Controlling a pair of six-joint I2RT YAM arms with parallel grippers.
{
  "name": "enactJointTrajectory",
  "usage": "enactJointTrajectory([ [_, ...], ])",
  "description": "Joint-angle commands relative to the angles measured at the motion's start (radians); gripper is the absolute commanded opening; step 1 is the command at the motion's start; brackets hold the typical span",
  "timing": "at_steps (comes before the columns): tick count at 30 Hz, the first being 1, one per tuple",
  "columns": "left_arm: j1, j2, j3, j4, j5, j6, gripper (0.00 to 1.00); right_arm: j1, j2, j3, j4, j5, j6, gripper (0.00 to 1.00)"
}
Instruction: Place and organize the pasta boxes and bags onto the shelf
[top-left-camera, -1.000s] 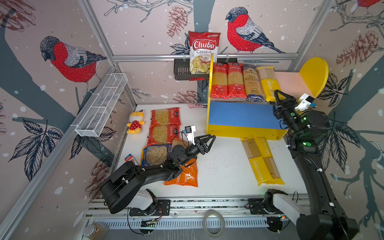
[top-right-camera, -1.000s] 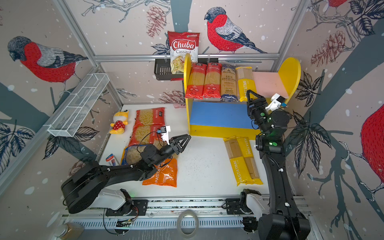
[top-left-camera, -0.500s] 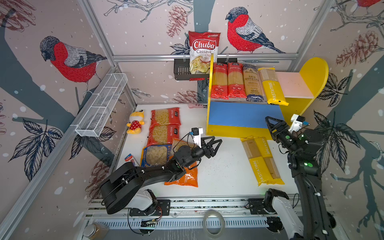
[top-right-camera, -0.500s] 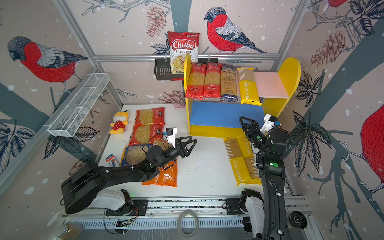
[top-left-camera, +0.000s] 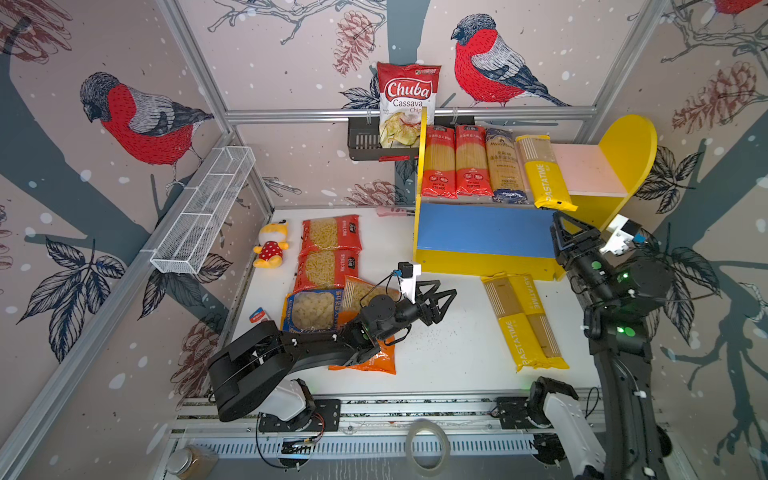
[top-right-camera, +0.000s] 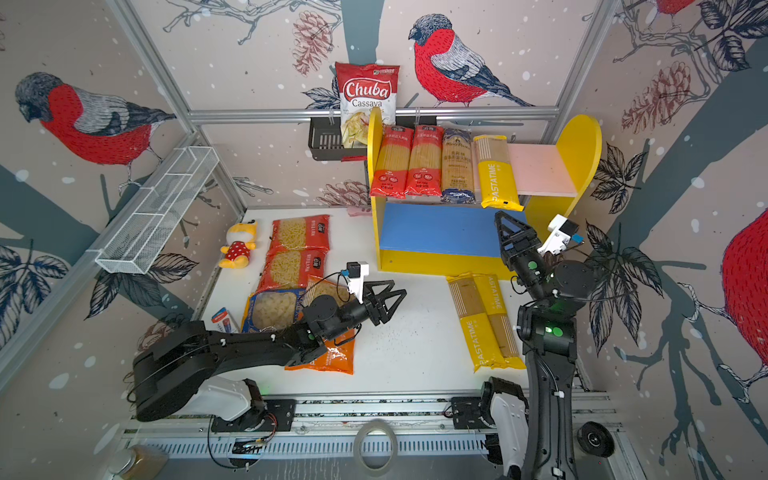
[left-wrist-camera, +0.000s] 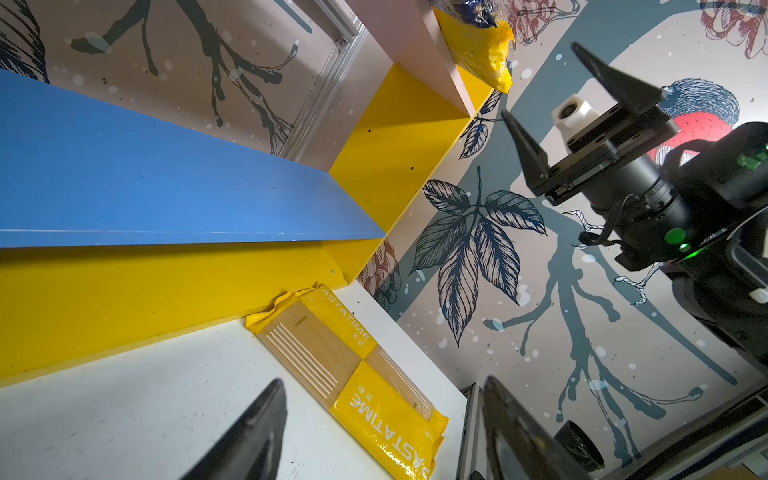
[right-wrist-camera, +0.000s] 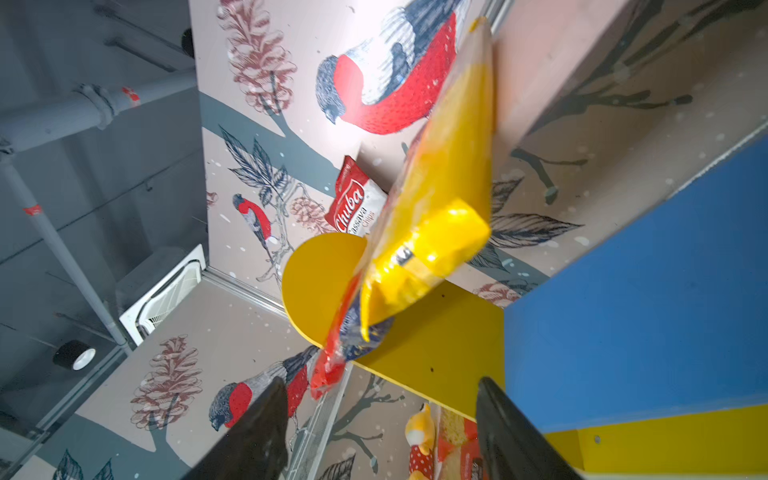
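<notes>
Two yellow PASTATIME packs (top-left-camera: 524, 322) lie side by side on the white table (top-left-camera: 449, 357), their far ends right at the shelf (top-left-camera: 482, 259). Four long packs (top-left-camera: 469, 160) lie on its pink upper board (top-left-camera: 582, 168), the yellow one (top-left-camera: 544, 174) overhanging the front edge. The blue lower board (top-left-camera: 482, 228) is bare.

My right gripper (top-left-camera: 566, 222) hangs before that board's right end, jaws apart, empty. My left gripper (top-left-camera: 444, 293) hovers over mid-table, also apart and empty.

I judge the pair is my next pick. I should pinch one pack alone, across its middle so it does not sag, then lay it on the free pink stretch.

The macaroni bags (top-left-camera: 328, 268) wait at the table's left. Bird-printed walls (top-left-camera: 291, 62) stand close around.
</notes>
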Motion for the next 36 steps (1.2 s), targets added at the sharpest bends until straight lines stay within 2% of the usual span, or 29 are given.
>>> enactJointTrajectory([
  [1, -0.005, 0.008, 0.013, 0.008, 0.0, 0.023, 0.73, -0.015, 0.038, 0.034, 0.061, 0.057, 0.077, 0.71],
  [7, -0.008, 0.002, 0.021, 0.003, 0.0, 0.029, 0.73, 0.0, 0.168, 0.065, 0.192, 0.079, 0.182, 0.68],
  [13, -0.009, -0.005, 0.011, 0.003, -0.012, 0.027, 0.73, 0.073, 0.252, 0.096, 0.233, 0.093, 0.176, 0.65],
  [17, -0.009, 0.001, 0.014, 0.008, -0.008, 0.022, 0.73, 0.123, 0.276, 0.09, 0.266, 0.136, 0.174, 0.51],
  [22, -0.009, -0.001, 0.012, 0.01, -0.011, 0.024, 0.73, 0.164, 0.309, 0.111, 0.278, 0.129, 0.163, 0.32],
  [30, -0.01, 0.001, 0.009, 0.017, -0.012, 0.021, 0.73, 0.189, 0.347, 0.121, 0.306, 0.119, 0.177, 0.23],
  [36, -0.011, 0.0, 0.011, 0.016, -0.014, 0.02, 0.73, 0.192, 0.378, 0.132, 0.328, 0.106, 0.184, 0.25],
])
